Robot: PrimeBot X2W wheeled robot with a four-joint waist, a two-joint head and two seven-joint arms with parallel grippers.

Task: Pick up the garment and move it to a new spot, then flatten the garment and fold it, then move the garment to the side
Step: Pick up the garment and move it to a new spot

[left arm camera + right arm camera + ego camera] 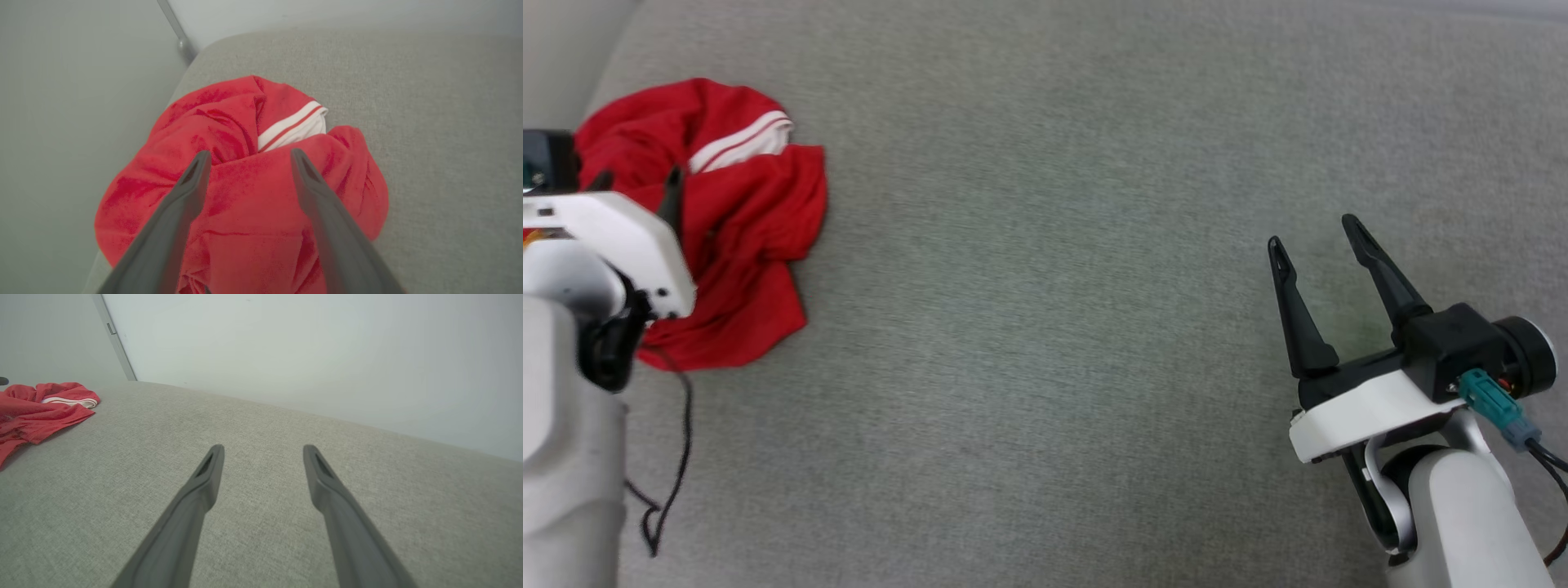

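1. The garment (739,237) lay in a crumpled red heap at the far left corner of the grey fabric surface (1045,343), close to its rounded edge.
2. A white band with a red stripe (292,126) showed at the top of the heap, tucked between red folds; no lettering could be seen.
3. The left gripper (637,180) hung over the near side of the heap with its two dark fingers spread wide and pointing at the cloth.
4. From the left wrist view, nothing sat between those fingers but the red fabric below them; I could not tell whether the tips touched it.
5. The right gripper (1312,233) stood well apart from the garment, over bare grey fabric at the right, with its fingers wide open and nothing in them.
6. A thin black cable (678,457) trailed down beside the left arm, across the surface.
7. A teal connector (1490,404) sat on the right wrist.
8. A pale wall (327,355) rose behind the surface.
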